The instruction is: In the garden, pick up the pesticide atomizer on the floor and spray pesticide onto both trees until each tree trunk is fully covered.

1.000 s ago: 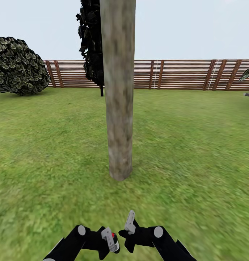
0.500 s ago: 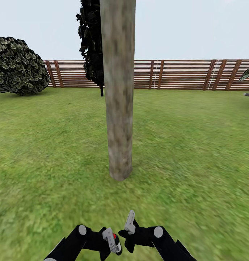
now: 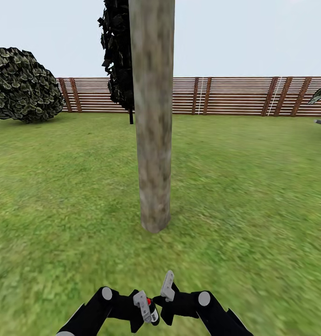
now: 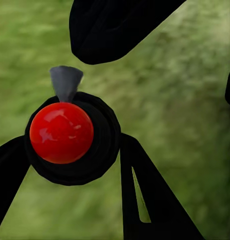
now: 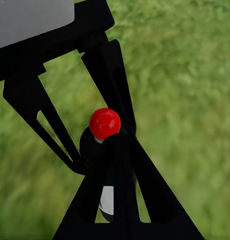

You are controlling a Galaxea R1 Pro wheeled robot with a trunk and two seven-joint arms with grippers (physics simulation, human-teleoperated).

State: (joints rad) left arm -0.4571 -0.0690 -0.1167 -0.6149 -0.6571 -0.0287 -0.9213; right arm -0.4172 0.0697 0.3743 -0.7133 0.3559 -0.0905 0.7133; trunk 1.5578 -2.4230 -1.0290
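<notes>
- Atomizer (image 4: 61, 132) is small, w/ a black round body, a shiny red ball top and a little grey nozzle (image 4: 65, 81) poking out one side.
- Left gripper (image 3: 143, 309) pinches it; black fingers (image 4: 145, 195) press on both sides of the body.
- Right gripper (image 3: 164, 298) sits just beside it, fingers (image 5: 120, 165) open; red top (image 5: 104, 123) peeks out between them.
- Only the left holds it low, above the grass (image 3: 254, 196), in front of the robot.
- Tree trunk (image 3: 153, 140) stands straight ahead, grey-brown, well apart from the atomizer.
- Fence (image 3: 235, 95) and bush (image 3: 20, 86) sit far behind.
</notes>
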